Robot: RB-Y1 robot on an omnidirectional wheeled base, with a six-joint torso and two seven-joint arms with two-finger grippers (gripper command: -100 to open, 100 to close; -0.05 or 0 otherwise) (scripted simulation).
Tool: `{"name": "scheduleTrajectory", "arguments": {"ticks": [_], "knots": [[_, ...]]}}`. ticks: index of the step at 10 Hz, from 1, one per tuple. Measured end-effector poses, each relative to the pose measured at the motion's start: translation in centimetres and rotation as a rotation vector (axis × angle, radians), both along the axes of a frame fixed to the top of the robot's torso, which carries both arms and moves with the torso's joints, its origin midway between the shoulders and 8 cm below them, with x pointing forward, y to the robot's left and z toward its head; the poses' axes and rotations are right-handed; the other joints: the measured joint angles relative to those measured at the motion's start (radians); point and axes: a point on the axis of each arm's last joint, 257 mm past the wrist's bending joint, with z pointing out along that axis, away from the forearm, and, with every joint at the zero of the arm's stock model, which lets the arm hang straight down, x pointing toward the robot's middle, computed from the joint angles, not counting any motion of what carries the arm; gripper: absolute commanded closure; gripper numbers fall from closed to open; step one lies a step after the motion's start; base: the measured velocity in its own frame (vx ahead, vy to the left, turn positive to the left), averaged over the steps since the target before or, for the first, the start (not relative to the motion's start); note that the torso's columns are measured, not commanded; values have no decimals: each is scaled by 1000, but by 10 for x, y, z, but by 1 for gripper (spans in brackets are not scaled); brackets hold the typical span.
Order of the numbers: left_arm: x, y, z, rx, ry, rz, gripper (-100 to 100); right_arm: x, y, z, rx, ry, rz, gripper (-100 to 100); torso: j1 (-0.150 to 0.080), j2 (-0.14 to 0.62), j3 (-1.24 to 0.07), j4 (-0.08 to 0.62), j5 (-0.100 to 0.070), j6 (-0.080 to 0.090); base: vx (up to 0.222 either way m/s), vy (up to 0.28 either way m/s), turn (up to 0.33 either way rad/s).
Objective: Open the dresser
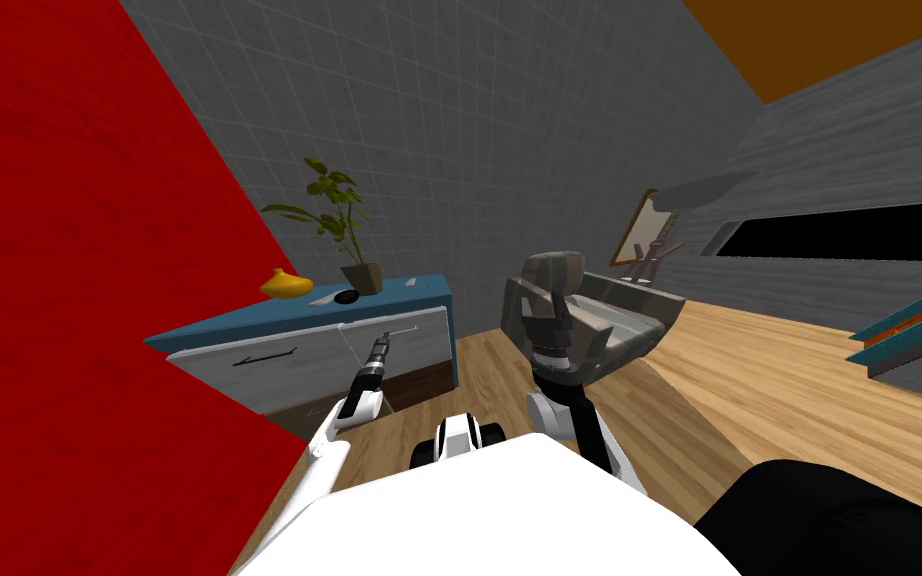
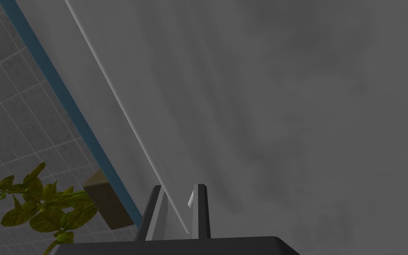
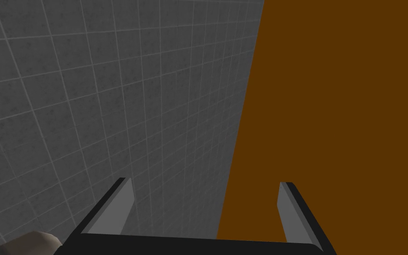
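The dresser (image 1: 404, 288) has a blue top and grey fronts (image 1: 309, 365), and stands against the tiled wall ahead on my left. A thin pale handle bar (image 1: 404, 328) runs across its right front. My left gripper (image 1: 381, 345) reaches to this bar. In the left wrist view the fingers (image 2: 199, 208) stand close together with the pale bar (image 2: 128, 115) passing between them, so the left gripper (image 2: 178, 187) is shut on the handle. The left front carries a dark handle (image 1: 264, 357). My right gripper (image 1: 552, 305) is raised off to the right, and its wrist view shows the right gripper (image 3: 205, 182) open and holding nothing.
On the dresser top stand a potted plant (image 1: 347, 232), a yellow vase (image 1: 286, 285) and a small black object (image 1: 347, 296). A grey armchair (image 1: 619, 325) sits right of the dresser on the wooden floor (image 1: 749, 380). A red wall (image 1: 69, 250) rises close on my left.
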Motion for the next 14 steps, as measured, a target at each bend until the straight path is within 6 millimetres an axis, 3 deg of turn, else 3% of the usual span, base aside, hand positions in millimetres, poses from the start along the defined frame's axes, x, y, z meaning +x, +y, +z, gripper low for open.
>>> {"name": "scheduleTrajectory", "arguments": {"ticks": [10, 14], "knots": [[-67, -42, 11, -23, 15, -26, 100, 0, 0, 0, 0, 0, 0, 0, -1, 7, 3, 8, -4, -2, 78, -1, 75], [-74, -40, 24, -22, 1, -24, 100, 0, 0, 0, 0, 0, 0, 0, -3, 20, 12, 14, -6, -4, -93, -9, 5]]}}
